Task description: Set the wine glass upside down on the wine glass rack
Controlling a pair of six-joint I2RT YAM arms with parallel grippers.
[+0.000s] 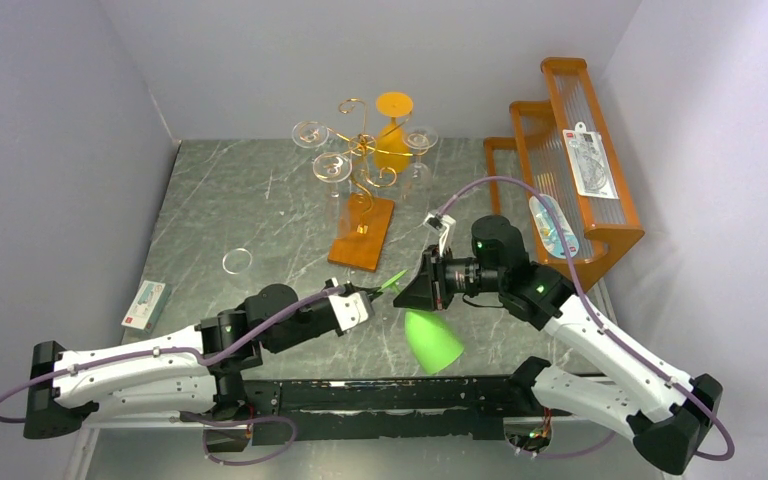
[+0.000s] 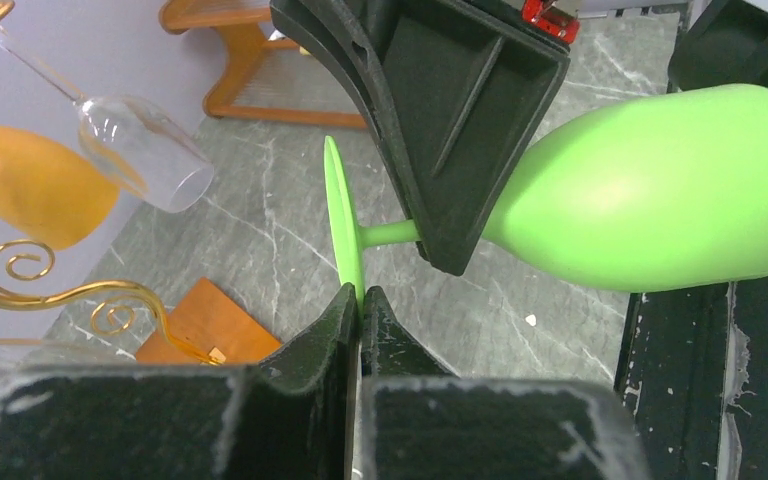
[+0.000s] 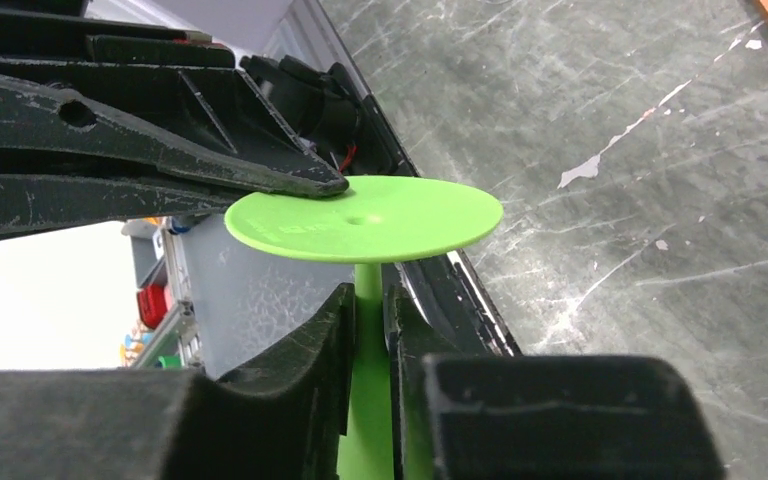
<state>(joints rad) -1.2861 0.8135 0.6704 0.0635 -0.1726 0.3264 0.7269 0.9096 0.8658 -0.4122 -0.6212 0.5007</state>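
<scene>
Overhead, the left claw and the right claw meet tip to tip above the table, both on the green wine glass. Its bowl hangs just below the right claw, mouth towards the near edge. The wine glass rack stands well beyond both claws, with clear glasses and an orange glass hanging from it. The orange shelf sits beyond the right claw, off to its right.

From the left wrist, the left claw is clenched on the rim of the glass's flat foot, the thin green edge pinched between its two fingers. One finger of the right claw crosses the stem just ahead, and the bowl lies sideways past it.

From the right wrist, the right claw is clamped around the stem, a finger against each side, directly under the foot. The left claw's tip grips the foot's edge just above it.
</scene>
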